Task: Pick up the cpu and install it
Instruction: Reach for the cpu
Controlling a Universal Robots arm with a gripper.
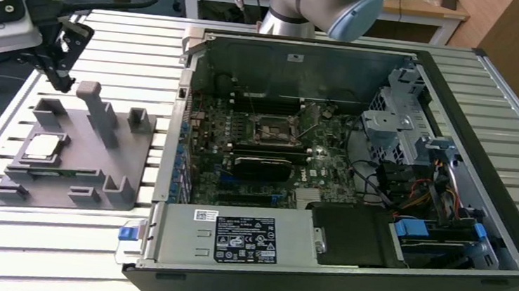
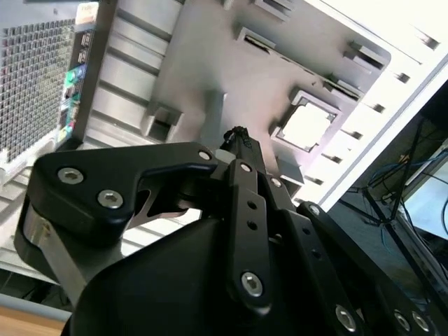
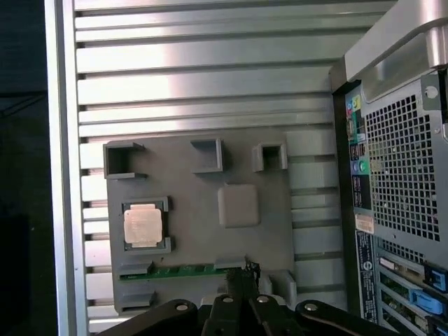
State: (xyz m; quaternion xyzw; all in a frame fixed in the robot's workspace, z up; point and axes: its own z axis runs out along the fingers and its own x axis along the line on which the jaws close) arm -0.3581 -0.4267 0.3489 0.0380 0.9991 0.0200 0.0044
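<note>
The tool (image 1: 63, 80) hung over the grey tray (image 1: 117, 160) on the slatted surface (image 1: 7, 229), fingers pinched together on nothing. The cpu (image 1: 43, 146) lay in its tray pocket, at roughly 6 o'clock from the tool in the exterior view (not touching). Lowered like this, the tool would likely clip an upright post (image 1: 98, 107) or jab the chip's top.

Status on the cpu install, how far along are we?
Done: nothing visible yet. The cpu lies in its recess on the grey tray. In hand: the gripper hovers by the tray's edge, apart from the chip, jaws closed on nothing. Left: both the pickup and the seating. The motherboard socket inside the open case shows no chip.
</note>
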